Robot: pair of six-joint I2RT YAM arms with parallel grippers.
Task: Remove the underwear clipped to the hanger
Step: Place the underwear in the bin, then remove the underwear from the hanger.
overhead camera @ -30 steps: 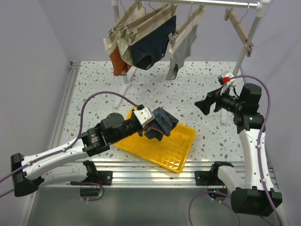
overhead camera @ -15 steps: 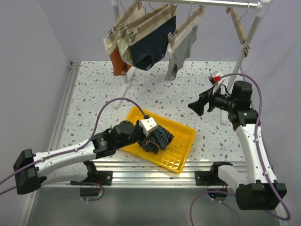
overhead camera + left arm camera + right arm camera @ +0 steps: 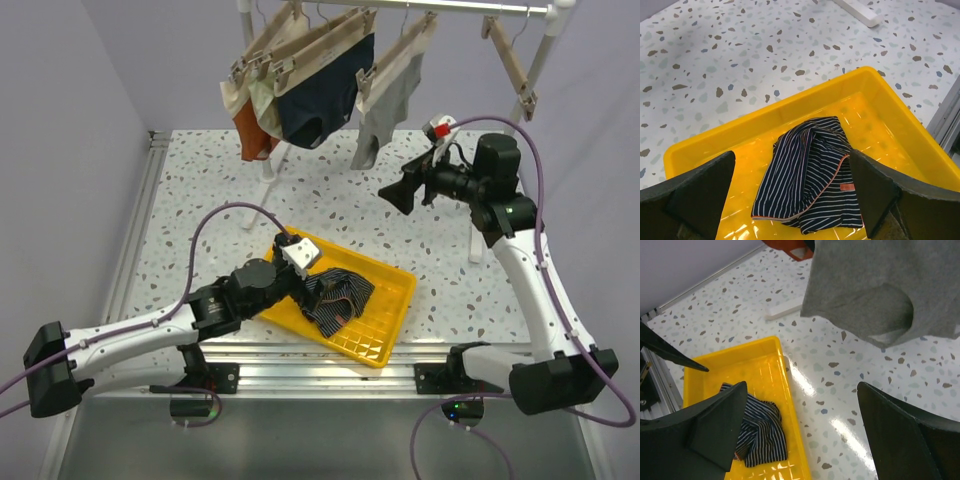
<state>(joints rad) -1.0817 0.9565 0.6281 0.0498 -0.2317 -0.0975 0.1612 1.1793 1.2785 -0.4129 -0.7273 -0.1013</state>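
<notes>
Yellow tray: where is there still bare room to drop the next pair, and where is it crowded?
The striped navy briefs lie crumpled mid-tray. Bare yellow tray floor shows at the end nearer the right arm, and a narrower strip along the far rim. The end under the open left gripper is crowded. The terrazzo table left of the tray is also bare.

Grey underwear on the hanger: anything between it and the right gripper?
Nothing visible. The open right gripper faces the grey cloth underwear, which hangs just ahead, with clear air between. The yellow plastic tray and the navy striped underwear lie below, out of the path.
</notes>
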